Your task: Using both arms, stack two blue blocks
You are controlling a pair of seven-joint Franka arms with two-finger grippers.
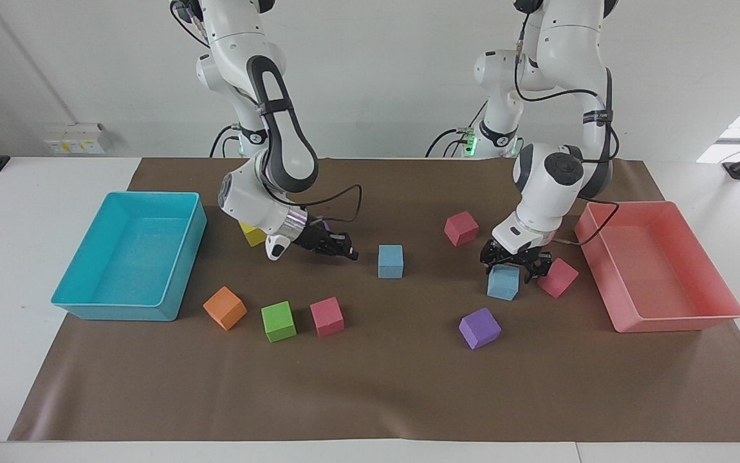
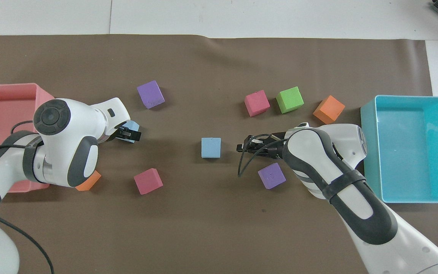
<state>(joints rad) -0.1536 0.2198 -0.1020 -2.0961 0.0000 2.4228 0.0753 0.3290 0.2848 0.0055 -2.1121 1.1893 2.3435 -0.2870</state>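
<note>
One blue block [image 1: 503, 281] lies on the brown mat beside a pink cube, toward the left arm's end. My left gripper [image 1: 515, 262] hangs just over its top, open, with the fingers spread wide; in the overhead view the left gripper [image 2: 131, 134] covers part of that blue block [image 2: 130, 125]. The other blue block [image 1: 390, 261] sits near the middle of the mat, seen from above as a square blue block [image 2: 211, 147]. My right gripper [image 1: 349, 253] is shut and empty, low over the mat a short way from it toward the right arm's end; the overhead view shows the right gripper [image 2: 240, 146] too.
A turquoise tray [image 1: 116, 310] stands at the right arm's end, a pink tray [image 1: 675, 320] at the left arm's end. Pink cubes [image 1: 461, 228] [image 1: 557, 277] [image 1: 327, 316], purple cubes [image 1: 479, 328] [image 2: 271, 176], a green cube [image 1: 278, 321], orange cubes [image 1: 224, 308] [image 2: 87, 182] and a yellow cube [image 1: 252, 235] are scattered about.
</note>
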